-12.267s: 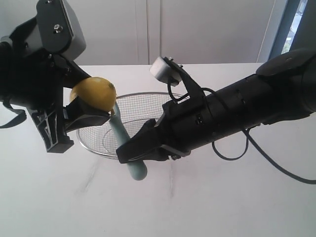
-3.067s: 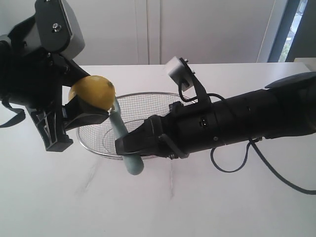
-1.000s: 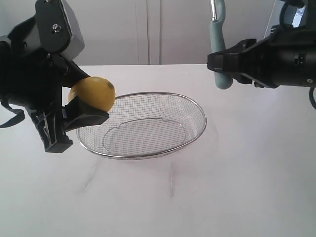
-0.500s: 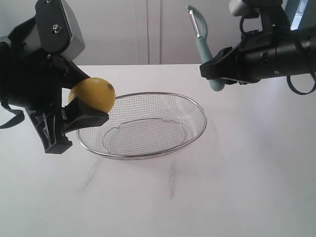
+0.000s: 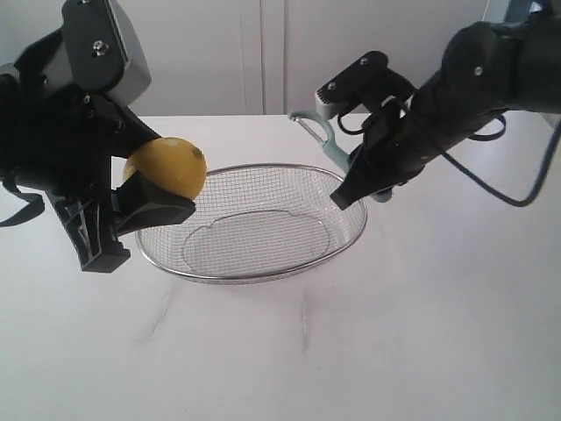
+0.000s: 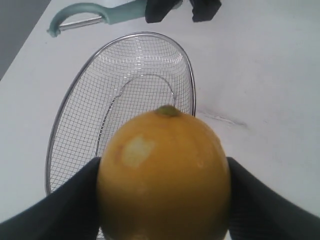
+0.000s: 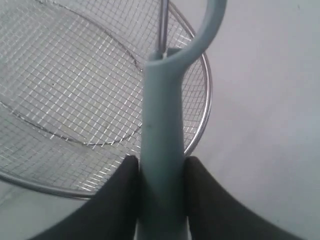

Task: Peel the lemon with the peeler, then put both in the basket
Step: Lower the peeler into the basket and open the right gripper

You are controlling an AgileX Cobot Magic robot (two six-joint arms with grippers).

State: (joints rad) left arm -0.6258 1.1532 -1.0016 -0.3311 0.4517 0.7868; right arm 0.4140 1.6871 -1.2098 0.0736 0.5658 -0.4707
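Observation:
My left gripper (image 5: 162,197) is shut on the yellow lemon (image 5: 166,167), holding it in the air above the left end of the wire-mesh basket (image 5: 263,274). In the left wrist view the lemon (image 6: 163,172) fills the space between the black fingers (image 6: 75,200) and shows a pale scraped patch. My right gripper (image 5: 351,180) is shut on the handle of the pale teal peeler (image 5: 323,133), which hangs over the basket's far right rim. In the right wrist view the peeler (image 7: 162,130) points out over the basket (image 7: 202,80).
The basket sits on a white tabletop (image 5: 351,351) with nothing inside it. A white wall with panels stands behind the table. The right arm (image 5: 465,79) reaches in from the upper right, with a black cable hanging off it.
The right arm has swung down from high at the upper right, bringing the peeler to just over the basket's right rim. The left gripper and lemon have held still.

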